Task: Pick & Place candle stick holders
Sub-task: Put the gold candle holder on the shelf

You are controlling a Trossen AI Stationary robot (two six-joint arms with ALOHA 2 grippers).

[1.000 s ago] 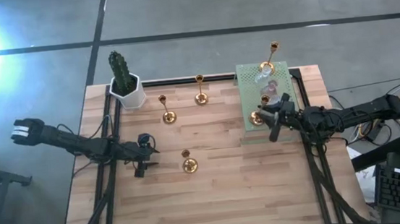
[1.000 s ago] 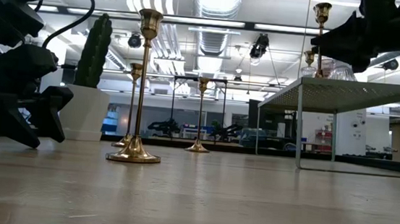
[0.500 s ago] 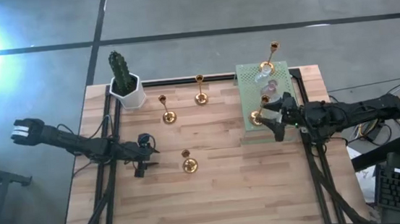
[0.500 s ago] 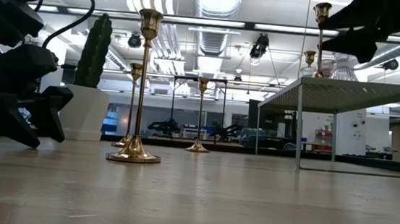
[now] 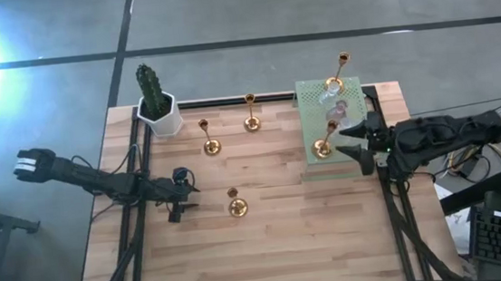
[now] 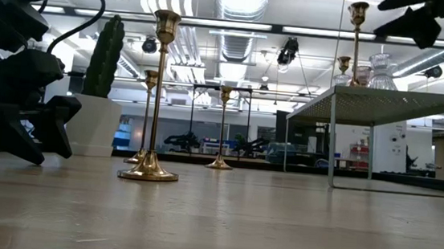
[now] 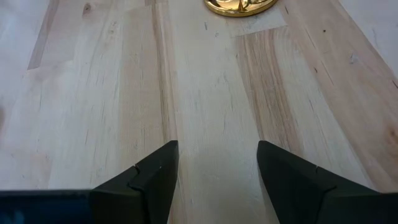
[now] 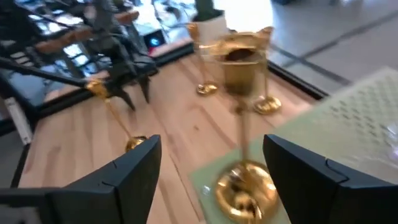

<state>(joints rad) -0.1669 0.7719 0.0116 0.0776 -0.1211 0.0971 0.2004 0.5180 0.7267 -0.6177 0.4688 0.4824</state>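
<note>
Pulled back toward three o'clock since a second ago, the right claw [image 5: 360, 140] now sits spread and empty just off the green shelf [image 5: 359, 158], leaving a gold candle stick holder [image 5: 324, 145] standing free at the shelf's seven o'clock corner. On the worktop [image 5: 268, 239], the left claw [image 5: 176, 206] rests at nine o'clock, spread, near another gold holder [image 5: 236, 205].

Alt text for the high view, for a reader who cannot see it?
Right gripper, jaws open, sits beside a gold holder on the green shelf, which also carries another gold holder and glass ones. Three gold holders stand on the wooden table; the left gripper waits, open, near one of them.
</note>
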